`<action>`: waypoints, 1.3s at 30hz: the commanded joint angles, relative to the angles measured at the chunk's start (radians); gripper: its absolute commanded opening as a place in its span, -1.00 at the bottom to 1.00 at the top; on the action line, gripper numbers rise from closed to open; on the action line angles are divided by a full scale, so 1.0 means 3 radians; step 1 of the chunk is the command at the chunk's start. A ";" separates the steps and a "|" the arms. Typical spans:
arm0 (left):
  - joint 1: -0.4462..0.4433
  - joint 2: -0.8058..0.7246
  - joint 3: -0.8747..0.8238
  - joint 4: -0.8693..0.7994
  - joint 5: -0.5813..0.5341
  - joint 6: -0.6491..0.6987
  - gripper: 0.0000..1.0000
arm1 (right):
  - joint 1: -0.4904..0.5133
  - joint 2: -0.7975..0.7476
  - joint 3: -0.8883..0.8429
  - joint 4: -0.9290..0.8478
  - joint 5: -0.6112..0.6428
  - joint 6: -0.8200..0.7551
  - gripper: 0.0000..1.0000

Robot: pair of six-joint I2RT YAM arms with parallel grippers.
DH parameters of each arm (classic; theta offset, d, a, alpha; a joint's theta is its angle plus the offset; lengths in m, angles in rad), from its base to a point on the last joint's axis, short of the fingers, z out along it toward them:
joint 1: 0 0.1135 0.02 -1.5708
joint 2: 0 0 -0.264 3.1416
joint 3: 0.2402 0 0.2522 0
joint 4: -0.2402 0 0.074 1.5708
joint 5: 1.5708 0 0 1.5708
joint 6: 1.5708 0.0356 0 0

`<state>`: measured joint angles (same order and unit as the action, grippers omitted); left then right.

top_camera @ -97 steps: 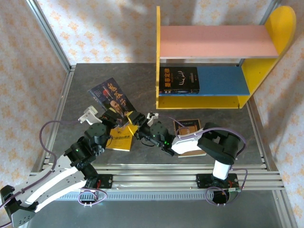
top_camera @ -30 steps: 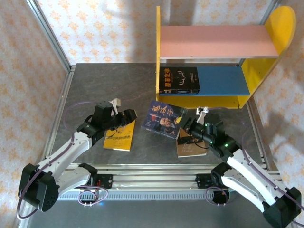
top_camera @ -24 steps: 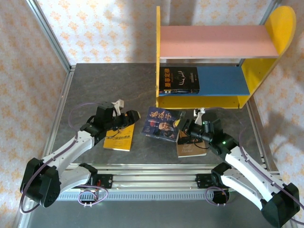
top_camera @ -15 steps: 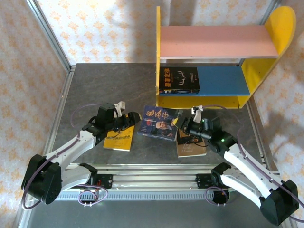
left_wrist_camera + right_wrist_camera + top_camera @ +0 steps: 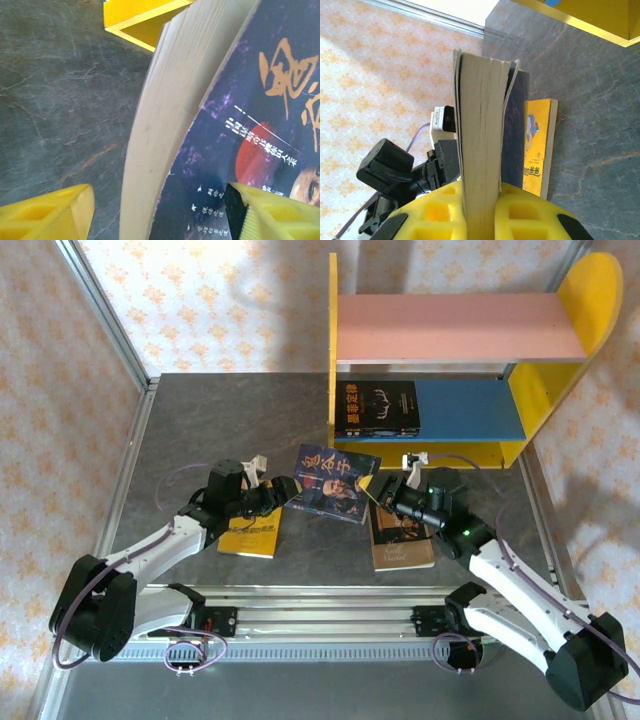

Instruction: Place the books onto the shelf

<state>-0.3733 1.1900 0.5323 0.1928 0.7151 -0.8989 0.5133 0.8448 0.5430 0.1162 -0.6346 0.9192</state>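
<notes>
A dark blue book with gold characters (image 5: 336, 482) hangs tilted above the table between both arms. My right gripper (image 5: 377, 496) is shut on its right edge, and the yellow pads clamp the page block (image 5: 481, 130). My left gripper (image 5: 284, 490) is open at the book's left edge, its fingers (image 5: 47, 212) spread wide either side of the cover (image 5: 240, 150), one clearly apart from the pages. A yellow cartoon book (image 5: 250, 536) lies under the left arm. A brown book (image 5: 403, 543) lies under the right arm. One black book (image 5: 377, 407) rests on the shelf's blue lower board (image 5: 470, 408).
The shelf lies at the back right with a pink upper board (image 5: 455, 328) and yellow side panels (image 5: 333, 360). Its yellow front lip (image 5: 450, 452) is just behind the held book. Metal frame rails (image 5: 130, 470) border the grey table.
The blue book went from the left gripper to the right. Over the last second it shifted left and up, and the left gripper reached right to bracket its left edge.
</notes>
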 commanded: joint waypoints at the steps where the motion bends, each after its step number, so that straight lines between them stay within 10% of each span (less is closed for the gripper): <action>1: -0.0026 0.0066 -0.0098 0.0530 0.0223 -0.0267 0.39 | -0.0027 -0.0034 -0.0009 0.0619 -0.0014 0.0129 -0.81; 17: -0.0029 0.0083 -0.0159 0.1254 0.0270 -0.0766 0.31 | -0.0026 -0.0065 -0.0098 0.0499 -0.0207 0.0078 -0.79; 31: -0.0021 -0.0100 -0.0118 0.0967 0.0105 -0.0590 -0.58 | -0.0026 0.0109 -0.0015 0.0193 -0.0142 -0.0067 -0.50; 39: -0.0063 -0.0598 -0.0293 0.0728 -0.0670 -0.0638 -0.92 | -0.0001 0.0097 -0.0106 0.0227 -0.0009 0.0040 -0.29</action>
<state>-0.3893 1.0588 0.4648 0.4370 0.6483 -1.1069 0.5014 0.8928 0.4953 0.1131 -0.6445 0.9230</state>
